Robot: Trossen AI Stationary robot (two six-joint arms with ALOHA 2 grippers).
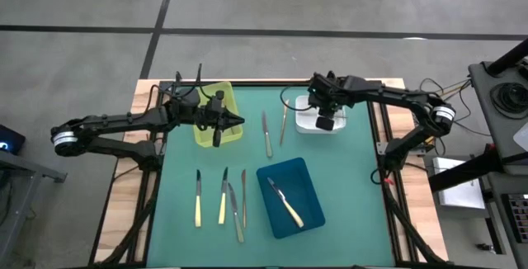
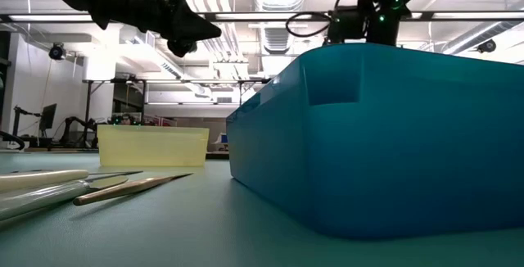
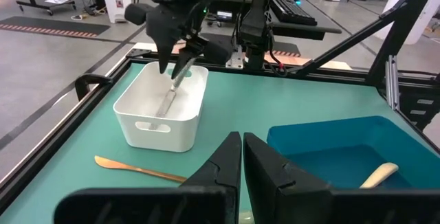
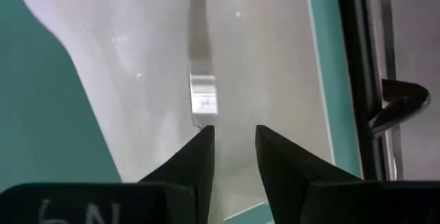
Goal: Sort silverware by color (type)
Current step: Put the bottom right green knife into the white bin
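We judged the sorting barely begun: the right end effector (image 4: 230, 148), parted over the white tray (image 1: 307, 124), had released a grey knife (image 4: 199, 73) while six utensils lay on the bench (image 1: 346, 178), left end effector (image 3: 242, 157) closed, empty.

Both arms reach in over the far half of the table.
We see the left gripper (image 1: 219, 123) with fingers pressed together, arm stretched in from the left. The right gripper (image 1: 326, 119) points down, fingers (image 4: 196, 162) parted with a small gap, arm bent in from the right.
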